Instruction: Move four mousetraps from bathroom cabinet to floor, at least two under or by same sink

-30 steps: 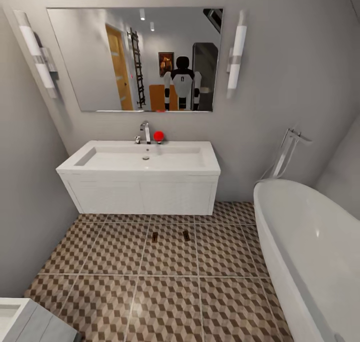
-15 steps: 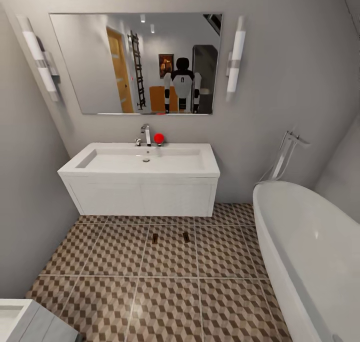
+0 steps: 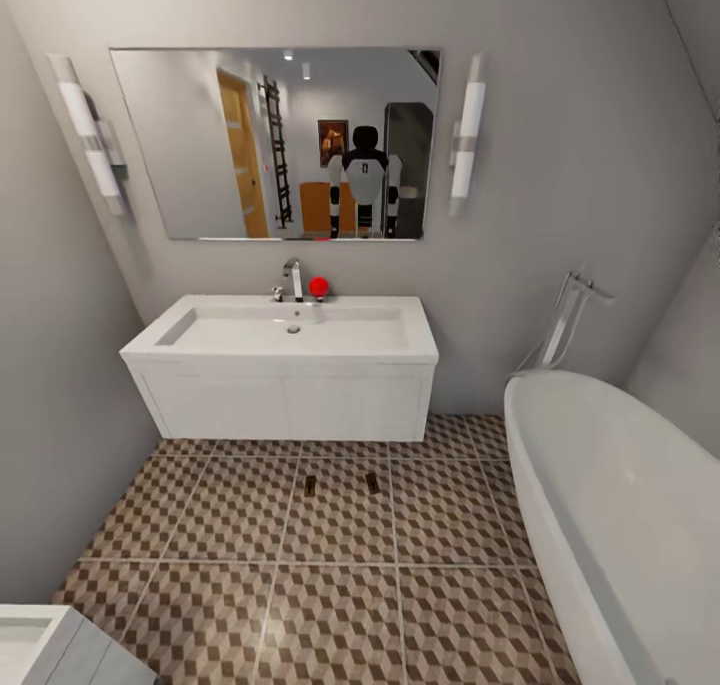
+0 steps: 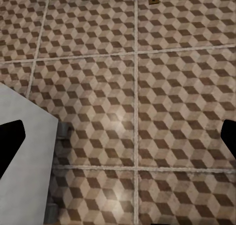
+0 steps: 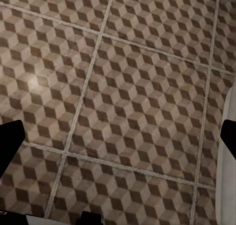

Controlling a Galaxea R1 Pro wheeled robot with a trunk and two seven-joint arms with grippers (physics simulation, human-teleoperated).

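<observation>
Two mousetraps (image 3: 311, 484) lie on the bathroom floor (image 3: 340, 605) just before the sink (image 3: 290, 405), ahead of both claws; my left claw (image 4: 118, 141) and right claw (image 5: 118, 141) gape wide, empty.

Two mousetraps (image 3: 311, 484) (image 3: 372, 482) on the bathroom floor (image 3: 340, 605) before the sink (image 3: 285, 405) are too small for detail. The picture's edge cuts off the bathtub (image 3: 620, 505).

Left end effector (image 4: 118, 141) with black fingertips (image 4: 10, 141), right end effector (image 5: 118, 136) likewise black-tipped
</observation>
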